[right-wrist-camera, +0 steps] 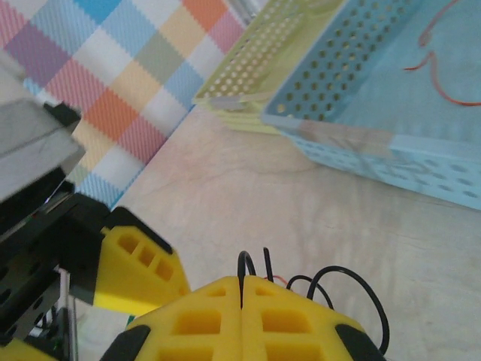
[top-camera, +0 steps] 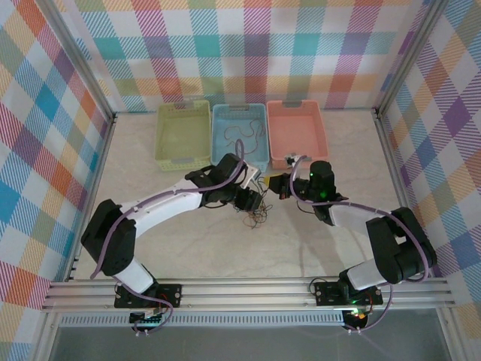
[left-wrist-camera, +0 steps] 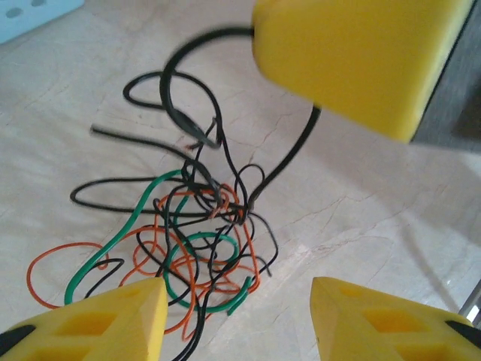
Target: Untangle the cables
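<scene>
Left wrist view shows me my left gripper (left-wrist-camera: 239, 289) with its yellow jaws apart, just above the messy tangle of thin black, orange and green wires (left-wrist-camera: 197, 226) on the pale table (left-wrist-camera: 361, 226); my right gripper (right-wrist-camera: 242, 301) is squeezed tight on one black wire (right-wrist-camera: 241, 267).

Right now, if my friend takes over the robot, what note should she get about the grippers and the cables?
Left gripper: jaws open, holding nothing, over the tangle of cables.
Right gripper: jaws shut on a black cable that runs up from the tangle.
The tangle, black, orange and green, lies on the table near the blue basket.
Done: one orange cable lies in the blue basket.
Left: the rest are knotted together; pull them apart one by one.
</scene>
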Motion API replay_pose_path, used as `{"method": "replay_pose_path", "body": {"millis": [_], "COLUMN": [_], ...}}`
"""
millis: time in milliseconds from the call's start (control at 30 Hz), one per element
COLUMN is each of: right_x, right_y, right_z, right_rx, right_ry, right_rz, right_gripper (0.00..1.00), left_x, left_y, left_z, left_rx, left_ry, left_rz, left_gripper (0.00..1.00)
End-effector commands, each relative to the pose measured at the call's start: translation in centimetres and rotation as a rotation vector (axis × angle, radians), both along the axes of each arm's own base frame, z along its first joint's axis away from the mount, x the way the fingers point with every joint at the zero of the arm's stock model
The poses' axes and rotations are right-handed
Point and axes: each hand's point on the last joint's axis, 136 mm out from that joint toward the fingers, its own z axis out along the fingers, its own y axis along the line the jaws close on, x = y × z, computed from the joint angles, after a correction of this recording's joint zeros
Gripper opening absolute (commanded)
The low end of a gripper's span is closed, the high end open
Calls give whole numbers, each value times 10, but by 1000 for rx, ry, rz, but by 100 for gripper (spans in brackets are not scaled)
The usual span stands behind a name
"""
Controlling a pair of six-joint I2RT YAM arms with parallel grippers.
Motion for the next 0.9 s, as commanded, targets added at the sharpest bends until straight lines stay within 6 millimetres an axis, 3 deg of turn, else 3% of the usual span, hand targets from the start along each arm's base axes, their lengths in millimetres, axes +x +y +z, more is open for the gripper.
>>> {"method": "replay_pose_path", "body": {"millis": [0, 167, 300, 600, 867], "right_x": [-5, -8, -9, -10, -12], "right_y": [12, 13, 13, 14, 17], "right_z": [20, 21, 23, 25, 26], "right_rx": [36, 32, 36, 38, 41], "right_ry": [-92, -100, -108, -112, -108], "right_rz": [91, 95, 98, 102, 115], "right_gripper": [0, 0, 0, 0, 0], "left_x": [10, 15, 18, 27, 42], "left_y": [2, 15, 14, 7, -3], "left_z": [22, 29, 38, 34, 26], "left_rx": [-71, -70, -106, -171, -211], "left_ry": [-76, -120, -152, -145, -133], "left_rz": [48, 101, 111, 92, 73], "left_gripper": [53, 63, 68, 55, 55]}}
